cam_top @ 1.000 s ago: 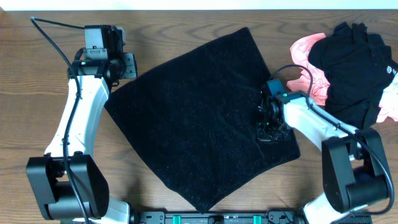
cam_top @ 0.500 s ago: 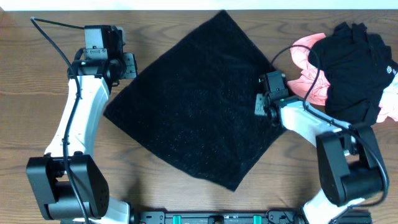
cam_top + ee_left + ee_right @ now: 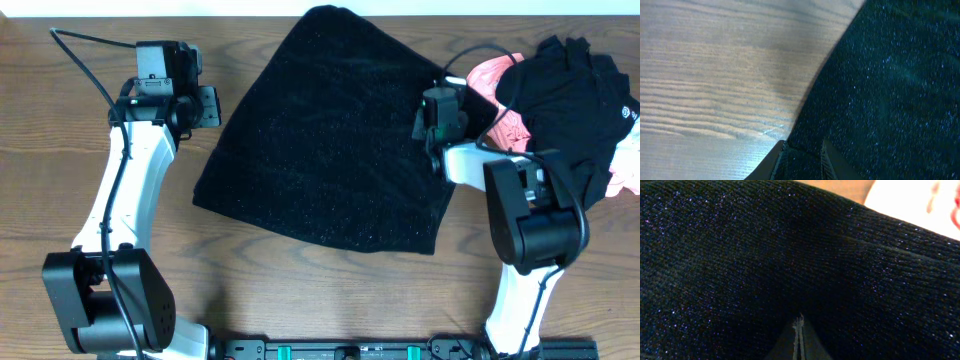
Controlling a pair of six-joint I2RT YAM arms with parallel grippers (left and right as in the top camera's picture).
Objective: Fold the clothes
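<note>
The black knit garment, pinched in the closed right pincer, is spread on the desk beside heaped clothing; the left pincer is held open.

Left pincer, jaws apart: bare table on the outer side and toward the arm base, free for passage. On the inner side, edge of black knit garment at the fingertips, covering the table from there across to the right pincer. Right pincer, fingers pressed together on the garment: cloth beneath and on the inner side. On the outer side, heap of pink cloth and black clothing, blocking that flank. Toward the arm bases, beyond the garment hem, open strip of table. Behind the left pincer, black cable over the table.
</note>
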